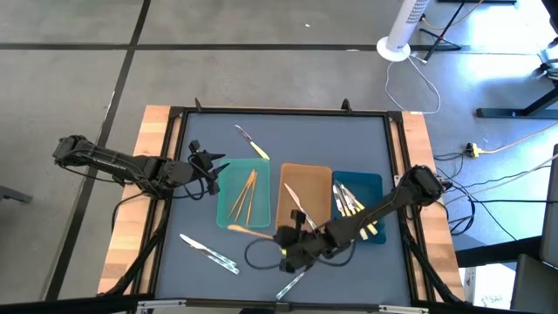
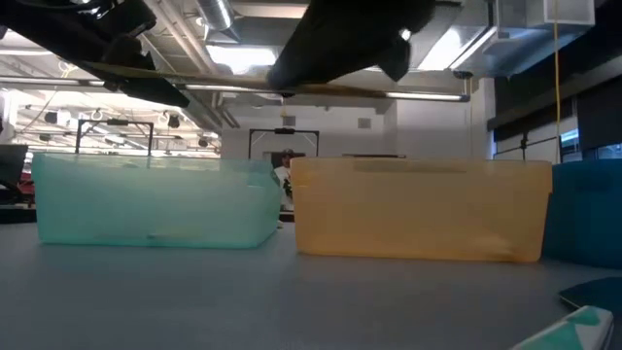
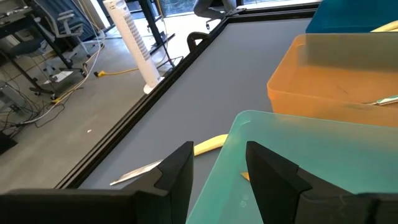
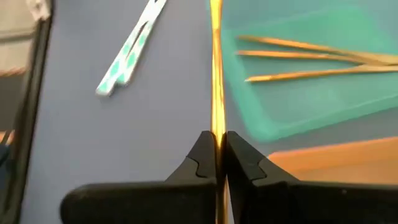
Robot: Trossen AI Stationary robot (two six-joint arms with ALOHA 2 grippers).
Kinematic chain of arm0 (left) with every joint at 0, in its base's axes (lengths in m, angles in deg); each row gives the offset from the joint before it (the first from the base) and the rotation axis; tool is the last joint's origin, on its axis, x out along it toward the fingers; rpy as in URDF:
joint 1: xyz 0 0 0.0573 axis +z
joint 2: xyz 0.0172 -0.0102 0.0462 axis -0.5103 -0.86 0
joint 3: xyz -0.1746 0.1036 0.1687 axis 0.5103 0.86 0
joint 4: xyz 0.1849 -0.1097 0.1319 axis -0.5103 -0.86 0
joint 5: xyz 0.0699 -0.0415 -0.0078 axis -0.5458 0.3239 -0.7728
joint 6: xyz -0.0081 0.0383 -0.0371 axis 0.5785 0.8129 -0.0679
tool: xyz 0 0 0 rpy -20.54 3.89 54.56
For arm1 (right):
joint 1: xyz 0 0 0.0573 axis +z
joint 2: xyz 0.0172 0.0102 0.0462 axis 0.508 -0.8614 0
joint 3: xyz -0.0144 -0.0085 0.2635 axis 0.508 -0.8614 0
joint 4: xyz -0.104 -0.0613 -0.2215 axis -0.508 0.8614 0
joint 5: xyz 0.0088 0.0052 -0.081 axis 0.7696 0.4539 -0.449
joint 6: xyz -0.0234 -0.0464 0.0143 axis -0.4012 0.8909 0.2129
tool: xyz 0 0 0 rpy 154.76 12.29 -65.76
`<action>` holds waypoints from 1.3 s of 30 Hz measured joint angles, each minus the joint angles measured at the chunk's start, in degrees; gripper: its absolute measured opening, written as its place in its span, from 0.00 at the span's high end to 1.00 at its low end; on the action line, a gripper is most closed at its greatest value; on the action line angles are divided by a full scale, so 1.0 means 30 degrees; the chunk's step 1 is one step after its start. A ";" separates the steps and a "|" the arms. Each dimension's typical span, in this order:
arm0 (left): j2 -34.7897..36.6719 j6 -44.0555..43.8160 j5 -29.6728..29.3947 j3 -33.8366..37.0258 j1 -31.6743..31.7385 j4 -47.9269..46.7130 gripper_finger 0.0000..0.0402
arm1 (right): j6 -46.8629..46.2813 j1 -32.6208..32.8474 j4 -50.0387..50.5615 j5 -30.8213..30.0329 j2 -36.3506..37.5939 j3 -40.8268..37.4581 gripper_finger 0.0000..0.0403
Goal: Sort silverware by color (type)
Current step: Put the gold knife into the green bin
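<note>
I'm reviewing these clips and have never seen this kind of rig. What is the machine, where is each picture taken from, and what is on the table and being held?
Two dark robot arms work at a table. One picture looks straight down, one looks level across the tabletop, and one camera sits on each wrist. Three trays sit side by side: teal tray with gold utensils, tan tray, blue tray. The right gripper is shut on a slim gold utensil near the teal tray. The left gripper waits open at that tray's far side.

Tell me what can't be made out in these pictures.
- Low view: tray contents, hidden by the teal tray and tan tray walls.
- High view: what the right gripper pinches, too small; its wrist view shows a gold utensil.
- Left wrist view: yellow-handled utensil, partly behind the left gripper fingers.
</note>
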 joint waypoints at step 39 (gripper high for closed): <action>0.0005 0.1399 -0.1240 0.0003 -0.0007 0.0310 0.65 | -0.3462 -0.3720 -0.2707 0.1979 0.0029 0.0000 1.00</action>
